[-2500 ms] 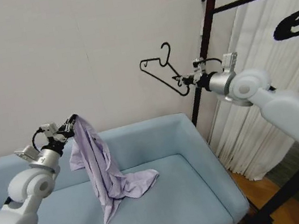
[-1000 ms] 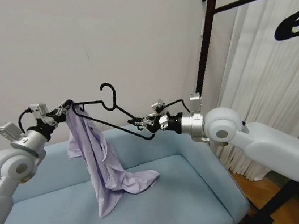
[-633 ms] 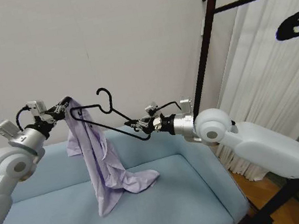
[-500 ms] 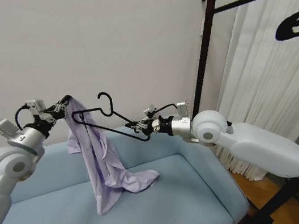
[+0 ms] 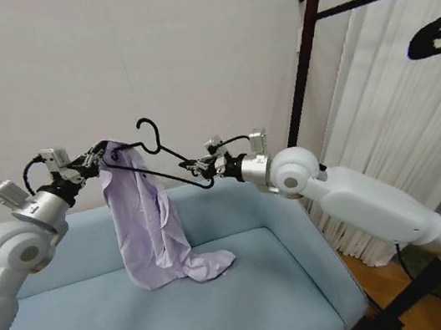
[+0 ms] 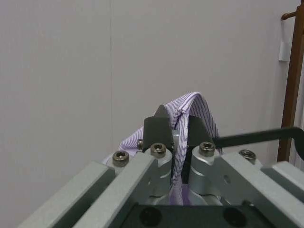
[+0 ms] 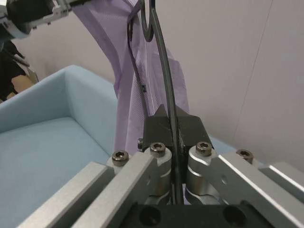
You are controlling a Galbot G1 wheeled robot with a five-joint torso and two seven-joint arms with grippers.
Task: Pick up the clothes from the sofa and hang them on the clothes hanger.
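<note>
- Light-blue sofa: the shirt's hem is rested on the seat.
- Lilac striped shirt: held aloft, top clamped by left end effector.
- Black hanger: gripped by right end effector, far end seen at shirt's top.

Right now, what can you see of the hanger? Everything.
The hanger is thin, black and wire-like, with an open hook on top. It hangs tilted in the air above the sofa. The right claw is shut on one end. The far end meets the top of the purple shirt, which the left claw holds up. Whether it is inside the shirt, I cannot tell.
</note>
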